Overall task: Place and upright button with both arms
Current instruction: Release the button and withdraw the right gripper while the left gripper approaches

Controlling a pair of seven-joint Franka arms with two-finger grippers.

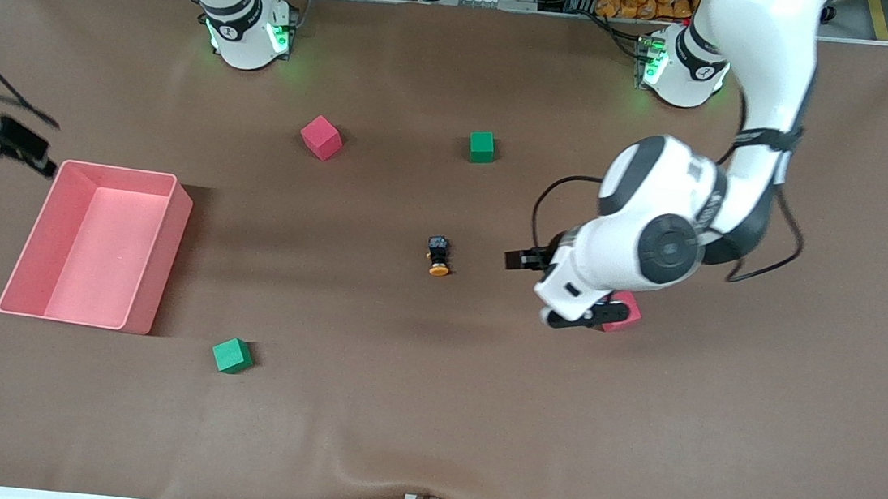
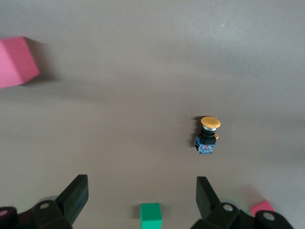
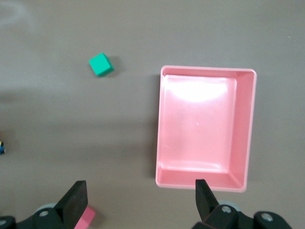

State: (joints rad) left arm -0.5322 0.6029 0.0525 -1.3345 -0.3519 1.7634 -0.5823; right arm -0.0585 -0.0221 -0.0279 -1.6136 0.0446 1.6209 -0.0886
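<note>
— Where's the button relative to your left end effector?
— The button [image 1: 438,255] lies on the desk [image 1: 427,427], near my left end effector [image 2: 141,190], toward the right arm's end. One cube [image 1: 624,312] sits partly beneath that end effector.
— And the right end effector?
— My right end effector [image 3: 140,191] hangs just beside the bin [image 1: 157,271]. Another cube [image 1: 231,355] lies near the bin's corner, nearer the front camera.

No legible text, label, brand, number or sign on anything in view.
</note>
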